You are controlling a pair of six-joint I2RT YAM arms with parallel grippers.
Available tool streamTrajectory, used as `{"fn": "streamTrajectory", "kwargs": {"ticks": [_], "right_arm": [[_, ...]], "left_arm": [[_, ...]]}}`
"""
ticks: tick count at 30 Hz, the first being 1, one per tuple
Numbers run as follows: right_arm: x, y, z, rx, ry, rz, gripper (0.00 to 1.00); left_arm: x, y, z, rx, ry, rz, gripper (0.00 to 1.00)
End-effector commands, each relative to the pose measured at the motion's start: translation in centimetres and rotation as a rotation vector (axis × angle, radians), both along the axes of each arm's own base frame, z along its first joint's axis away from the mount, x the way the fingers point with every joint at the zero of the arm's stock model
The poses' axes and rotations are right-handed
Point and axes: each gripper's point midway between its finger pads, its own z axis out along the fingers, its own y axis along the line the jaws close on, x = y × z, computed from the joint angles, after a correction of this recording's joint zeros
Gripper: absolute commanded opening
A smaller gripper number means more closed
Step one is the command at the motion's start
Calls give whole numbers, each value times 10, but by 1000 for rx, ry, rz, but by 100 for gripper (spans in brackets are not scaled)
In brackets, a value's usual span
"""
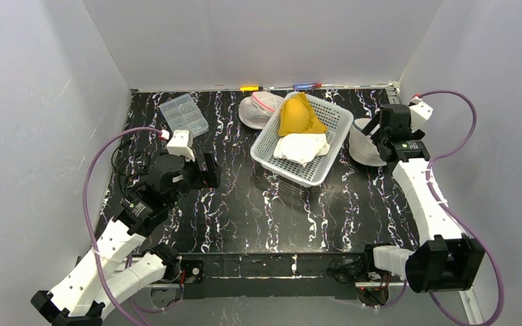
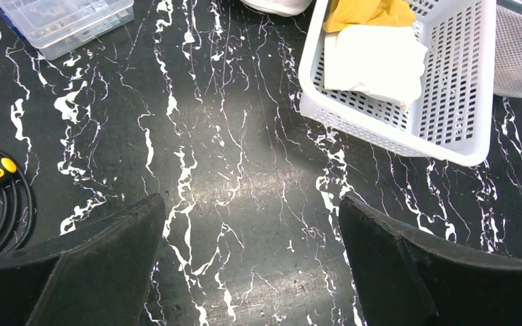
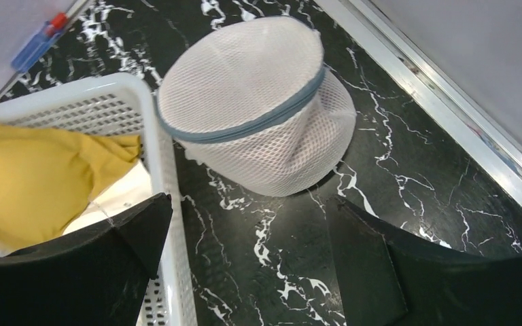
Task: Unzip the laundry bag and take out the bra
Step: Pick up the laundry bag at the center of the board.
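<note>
1. At the table's [image 1: 258,210] far right, just beside the basket [image 3: 75,88], the mesh laundry bag [image 3: 258,109] lies zipped, so I judge nothing is done yet.
2. My right tool [image 3: 248,210] hovers near it, jaws wide, empty.
3. My left tool [image 2: 251,204] gapes empty too. I can't see the bra; it's presumably inside.

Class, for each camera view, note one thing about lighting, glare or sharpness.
Top external: even light, faint sheen on the black marbled table. Left wrist: dull glare patch on the table ahead of the open left claw. Right wrist: mesh laundry bag sharp; right claw dark, little detail.
</note>
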Motion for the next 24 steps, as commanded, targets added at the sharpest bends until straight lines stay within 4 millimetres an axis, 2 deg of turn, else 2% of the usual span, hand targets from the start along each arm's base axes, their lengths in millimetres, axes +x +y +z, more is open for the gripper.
{"fn": "streamTrajectory", "kwargs": {"ticks": [1,6,11,13,18,22,24], "right_arm": [[6,-17,-1,61,-27,-82,91],[3,-21,-18,27,-3,-49,91],[22,-24,-39,30,60,-43,91],[29,-34,-47,60,82,-78,91],[49,-40,-53,158,49,-114,91],[56,-48,-58,213,31,-149,91],[57,-45,-55,233,2,-138,91]], "left_arm": [[-2,13,6,4,-27,55,97],[-3,12,7,-17,-49,47,97],[-2,6,3,-9,-22,25,97],[-2,6,1,-1,-16,27,96],[-1,9,1,9,-21,37,96],[-1,8,0,13,-20,35,96],[-1,7,-1,16,-16,33,96]]}}
